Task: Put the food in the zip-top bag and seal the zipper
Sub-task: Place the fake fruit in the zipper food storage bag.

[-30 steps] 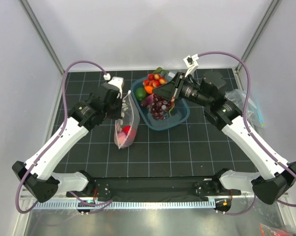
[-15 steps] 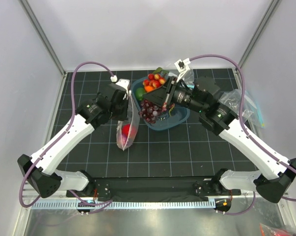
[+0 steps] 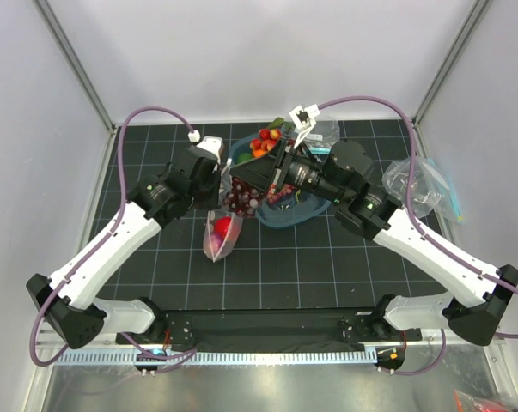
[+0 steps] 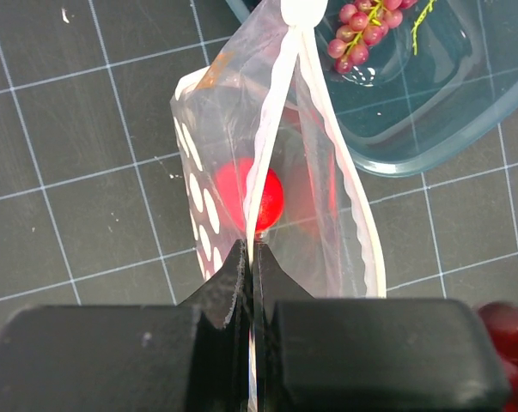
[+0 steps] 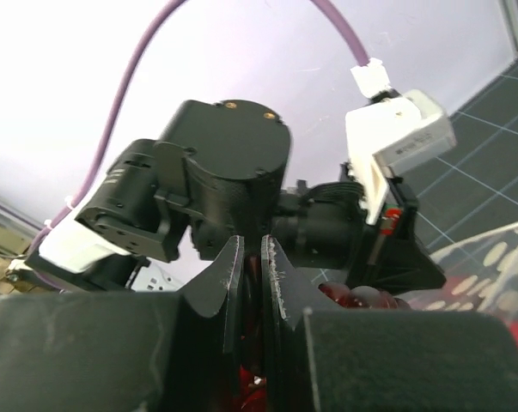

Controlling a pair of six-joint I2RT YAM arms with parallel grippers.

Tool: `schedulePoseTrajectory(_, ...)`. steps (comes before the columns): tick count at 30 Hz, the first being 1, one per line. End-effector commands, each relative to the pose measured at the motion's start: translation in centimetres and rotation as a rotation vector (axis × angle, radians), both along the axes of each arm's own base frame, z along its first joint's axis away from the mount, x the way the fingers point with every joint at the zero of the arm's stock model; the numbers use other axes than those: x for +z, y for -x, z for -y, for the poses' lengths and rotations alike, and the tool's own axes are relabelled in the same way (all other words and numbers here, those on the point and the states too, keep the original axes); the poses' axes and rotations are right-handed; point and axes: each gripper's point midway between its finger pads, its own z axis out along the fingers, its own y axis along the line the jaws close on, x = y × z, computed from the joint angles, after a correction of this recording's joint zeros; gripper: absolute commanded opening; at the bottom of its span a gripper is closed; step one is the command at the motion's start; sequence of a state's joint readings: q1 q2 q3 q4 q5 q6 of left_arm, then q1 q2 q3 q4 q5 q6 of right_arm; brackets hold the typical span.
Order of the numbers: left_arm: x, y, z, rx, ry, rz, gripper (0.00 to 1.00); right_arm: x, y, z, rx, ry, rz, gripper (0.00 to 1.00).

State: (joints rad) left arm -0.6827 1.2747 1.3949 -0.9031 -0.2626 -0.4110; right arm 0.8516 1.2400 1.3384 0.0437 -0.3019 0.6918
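So there's one blue tray (image 3: 314, 209) mid-table, and everything sits around it. The left gripper (image 3: 223, 176) is just off the tray's left rim, fingers pinched tight on the zipper (image 4: 280, 112) edge of the single zip-top bag (image 3: 214, 245). The bag hangs open beside the tray with its white dots showing. There's one tomato (image 4: 260, 193) inside it, low down. The right gripper (image 3: 244, 182) reaches across the tray's left edge, fingers clamped on one dark grape bunch (image 3: 241, 199) that dangles right by the bag's mouth. Inside the tray is one small pink grape sprig (image 4: 366, 26), plus a pile of fruit (image 3: 265, 142) in red, orange and green at the far corner, too bunched to count. There's a heap of plain clear bags (image 3: 420, 184) well off to the tray's right, and I can't count those either.
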Motion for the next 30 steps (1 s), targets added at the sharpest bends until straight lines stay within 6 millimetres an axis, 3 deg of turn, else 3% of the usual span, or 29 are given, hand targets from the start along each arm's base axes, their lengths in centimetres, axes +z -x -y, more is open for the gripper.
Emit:
schedulePoseTrajectory(1, 2.5, 0.0, -0.7, 0.01, 0.014, 0.069, 0.0, 5.8, 1.2, 0.7, -0.003, -0.163, 0.119, 0.02)
schedulePoseTrajectory(8, 4.3, 0.1, -3.7, 0.077, -0.098, 0.116, 0.0, 6.0, 1.0, 0.0, -0.004, -0.206, 0.122, 0.01)
schedulePoseTrajectory(13, 5.0, -0.1, -7.9, 0.19, -0.291, 0.152, 0.0, 5.3, 0.3, 0.1, -0.042, -0.2, 0.111, 0.01)
schedulePoseTrajectory(18, 5.2, -0.5, -10.6, 0.276, -0.442, 0.169, 0.0, 4.6, 0.1, 0.9, -0.084, -0.181, 0.105, 0.01)
schedulePoseTrajectory(24, 4.3, -1.1, -9.9, 0.255, -0.487, 0.123, 0.0, 3.0, -0.5, 2.6, -0.173, -0.131, 0.086, 0.01)
schedulePoseTrajectory(30, -0.6, -1.3, -4.7, 0.117, -0.33, -0.019, 0.0, 0.8, -1.7, 5.2, -0.316, -0.071, 0.063, 0.01)
